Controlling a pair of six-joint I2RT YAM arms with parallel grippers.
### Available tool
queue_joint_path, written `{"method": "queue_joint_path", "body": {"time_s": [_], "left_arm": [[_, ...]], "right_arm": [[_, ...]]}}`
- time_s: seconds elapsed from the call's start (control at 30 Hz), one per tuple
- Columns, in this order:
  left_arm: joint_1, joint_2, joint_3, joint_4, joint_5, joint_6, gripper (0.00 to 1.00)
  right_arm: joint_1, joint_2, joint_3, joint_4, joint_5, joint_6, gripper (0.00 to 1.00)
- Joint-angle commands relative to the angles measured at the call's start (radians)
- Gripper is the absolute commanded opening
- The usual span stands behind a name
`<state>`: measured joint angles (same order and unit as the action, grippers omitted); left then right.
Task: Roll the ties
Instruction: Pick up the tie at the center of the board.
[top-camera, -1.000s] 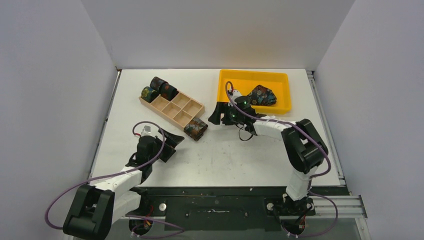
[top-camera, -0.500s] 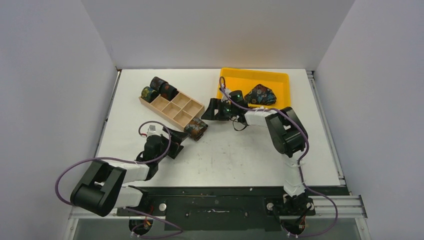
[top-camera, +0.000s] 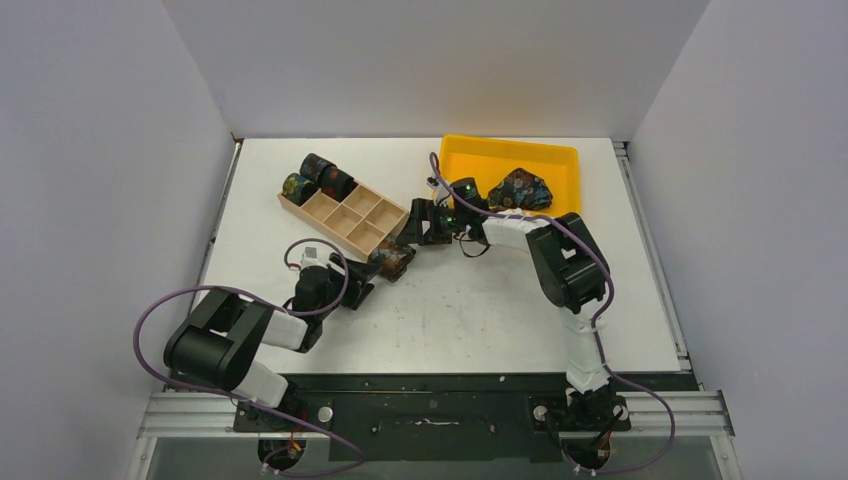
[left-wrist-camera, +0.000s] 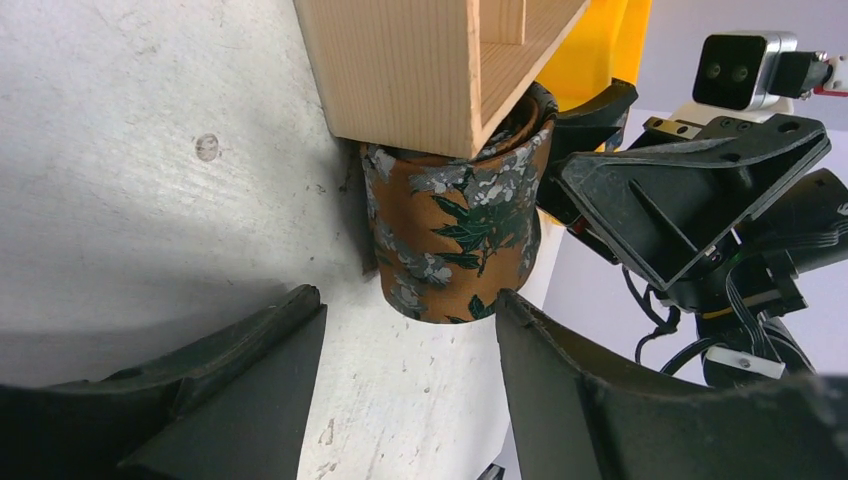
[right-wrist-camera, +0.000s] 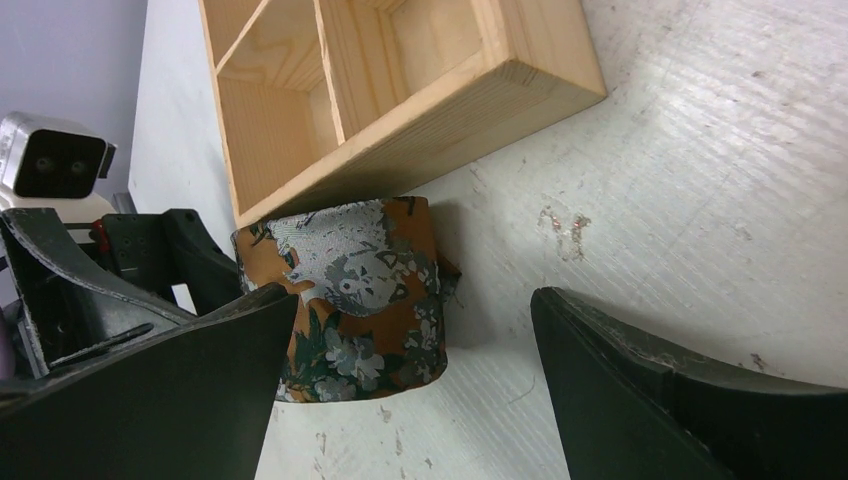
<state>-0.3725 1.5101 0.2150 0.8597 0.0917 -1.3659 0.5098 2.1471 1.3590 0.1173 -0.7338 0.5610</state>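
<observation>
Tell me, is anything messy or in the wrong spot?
Yes. One rolled brown tie sits on the table, pressed against the end of the wooden box, not in a slot. A crumpled tie lies unrolled in the yellow tray.

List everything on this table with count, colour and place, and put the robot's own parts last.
dark rolled ties: three, dark patterned, clustered at the far left end of the wooden box
brown rolled tie: one, brown-rust with grey-green floral print, on the table against the box's near end
loose tie: one, dark with a multicoloured pattern, bunched in the yellow tray
wooden box: one, pale wood, open compartments, left of the table's centre
yellow tray: one, yellow, far right of the table
table: one, white, scuffed
left gripper: one, black, open, facing the brown rolled tie
right gripper: one, black, open, facing the same tie from the opposite side
</observation>
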Motion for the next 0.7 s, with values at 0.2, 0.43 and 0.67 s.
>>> {"method": "queue_joint_path", "body": {"time_s": [0.2,0.43,0.67], "left_arm": [[0.006,-0.018,0.004,0.078,0.033,0.02,0.59],[0.015,-0.057,-0.001,0.032,0.041,0.035,0.58],[0.022,-0.067,0.011,-0.011,0.035,0.052,0.55]], "right_arm": [[0.072,0.069,0.109,-0.241,0.094,-0.134,0.92],[0.067,0.12,0.192,-0.309,0.052,-0.2,0.93],[0.069,0.119,0.147,-0.243,-0.042,-0.158,0.93]]}}
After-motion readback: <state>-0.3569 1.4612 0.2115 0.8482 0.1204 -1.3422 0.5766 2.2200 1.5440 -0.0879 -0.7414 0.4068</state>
